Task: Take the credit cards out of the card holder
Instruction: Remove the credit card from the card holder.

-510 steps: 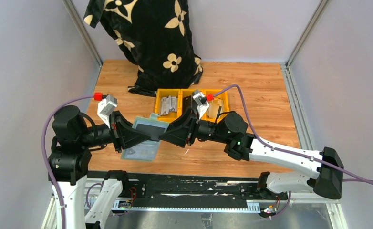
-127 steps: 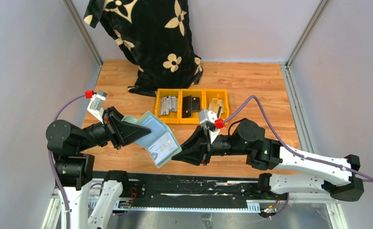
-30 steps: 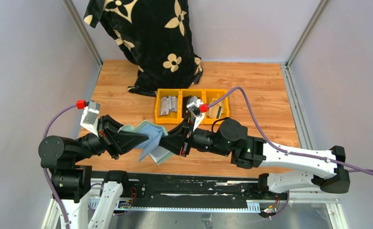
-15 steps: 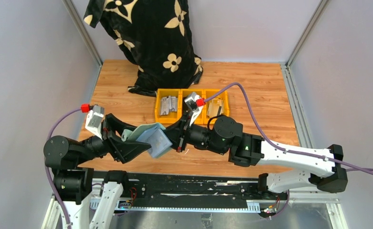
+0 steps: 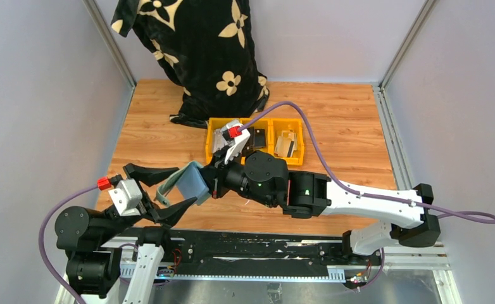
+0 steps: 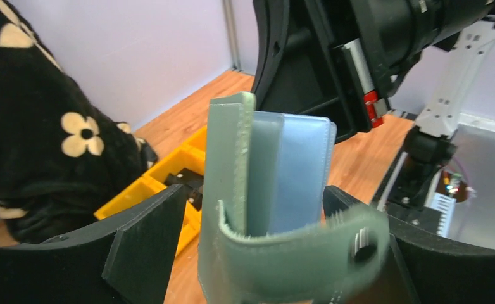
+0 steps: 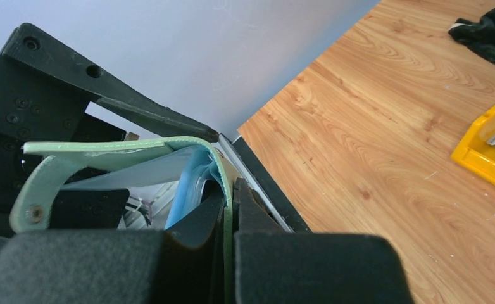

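Observation:
The sage-green card holder (image 5: 183, 177) hangs folded above the table, pale blue pockets (image 6: 302, 171) showing inside. My right gripper (image 5: 212, 182) is shut on its green cover, pinched thin between the jaws (image 7: 231, 197). My left gripper (image 5: 186, 185) is open, its fingers (image 6: 144, 247) wide on either side of the holder (image 6: 231, 158), with a gap on the left side. The snap tab (image 6: 295, 256) curls across in front. A black wallet lies in the middle bin and a tan credit card in the right bin. No card shows in the holder.
Three yellow bins (image 5: 271, 160) stand in a row mid-table; the right wrist camera covers part of the left bin. A black flowered cloth (image 5: 200, 50) hangs at the back. Frame posts and grey walls close in both sides.
My left gripper has opened and let go of the card holder. The right arm has swung left and kept the holder, which has folded up.

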You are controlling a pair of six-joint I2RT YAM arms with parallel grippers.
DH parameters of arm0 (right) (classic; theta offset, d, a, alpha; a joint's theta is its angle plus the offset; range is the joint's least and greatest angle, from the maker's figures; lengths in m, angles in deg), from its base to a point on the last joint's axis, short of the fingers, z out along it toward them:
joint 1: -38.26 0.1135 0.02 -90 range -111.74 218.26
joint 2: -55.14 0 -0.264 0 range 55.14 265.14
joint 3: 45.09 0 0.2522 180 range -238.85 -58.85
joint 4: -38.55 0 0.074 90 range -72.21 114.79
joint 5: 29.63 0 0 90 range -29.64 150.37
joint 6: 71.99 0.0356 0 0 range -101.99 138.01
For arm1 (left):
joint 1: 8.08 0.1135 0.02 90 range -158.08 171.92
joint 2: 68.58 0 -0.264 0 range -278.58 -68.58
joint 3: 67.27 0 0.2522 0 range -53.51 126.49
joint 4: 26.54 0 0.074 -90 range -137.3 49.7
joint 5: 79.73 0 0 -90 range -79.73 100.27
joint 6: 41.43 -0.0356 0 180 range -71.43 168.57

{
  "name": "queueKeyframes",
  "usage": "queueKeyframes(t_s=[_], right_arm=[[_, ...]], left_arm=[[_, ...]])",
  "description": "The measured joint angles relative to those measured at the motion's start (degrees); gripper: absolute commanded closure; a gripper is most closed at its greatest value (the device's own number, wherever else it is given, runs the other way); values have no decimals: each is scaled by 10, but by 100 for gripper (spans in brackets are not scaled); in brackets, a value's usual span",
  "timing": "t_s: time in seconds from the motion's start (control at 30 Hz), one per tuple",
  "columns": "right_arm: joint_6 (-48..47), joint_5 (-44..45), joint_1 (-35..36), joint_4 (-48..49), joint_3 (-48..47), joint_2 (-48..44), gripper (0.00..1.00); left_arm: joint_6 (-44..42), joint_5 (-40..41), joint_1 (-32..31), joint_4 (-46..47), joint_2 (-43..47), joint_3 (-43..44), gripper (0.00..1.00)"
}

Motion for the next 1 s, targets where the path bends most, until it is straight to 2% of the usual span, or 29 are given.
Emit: queueKeyframes(t_s=[0.13, 0.23, 0.53, 1.0], right_arm=[[-6, 35, 12, -24, -38, 21, 100], [-15, 65, 22, -40, -73, 38, 100], [-43, 119, 45, -59, -103, 61, 100], [-73, 129, 50, -48, -67, 31, 100]], left_arm=[[-53, 15, 0, -11, 0, -7, 4], [-70, 16, 0, -16, 0, -16, 3], [-107, 16, 0, -38, 0, -17, 21], [-99, -43, 0, -70, -16, 18, 19]])
